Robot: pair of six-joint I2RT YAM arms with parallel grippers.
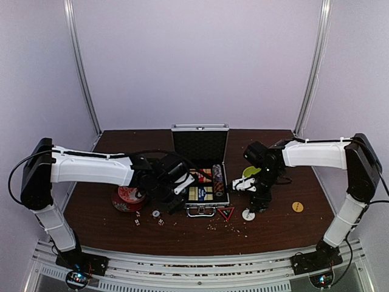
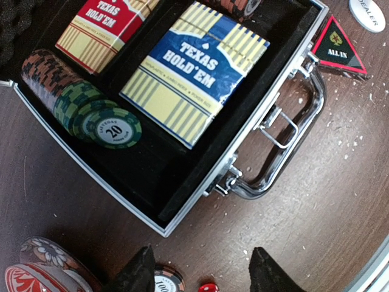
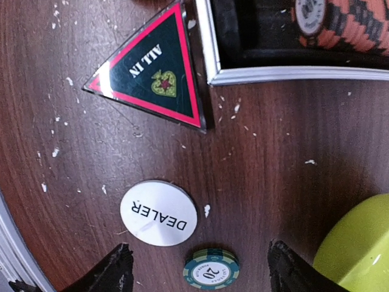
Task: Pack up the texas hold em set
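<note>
The silver case [image 1: 214, 199] lies open, lid upright, and also shows in the left wrist view [image 2: 182, 213]. It holds a blue card deck [image 2: 194, 73], a red card deck [image 2: 100, 27] and a row of striped chips [image 2: 79, 100]. My left gripper [image 2: 203, 274] is open and empty above the table in front of the case; a 100 chip [image 2: 165, 281] and a red die [image 2: 208, 287] lie between its fingers. My right gripper [image 3: 200, 277] is open, straddling a green 20 chip [image 3: 211, 269] beside the round dealer button [image 3: 158, 213]. The triangular all-in button [image 3: 155, 67] lies by the case corner.
The round red tin [image 1: 127, 198] sits left of the case, close to my left gripper [image 1: 172, 204]. The lime-green bowl [image 1: 249, 173] stands just behind my right gripper [image 1: 255, 204]. An orange chip [image 1: 297, 207] lies far right. Small dice [image 1: 137, 222] and crumbs dot the front of the table.
</note>
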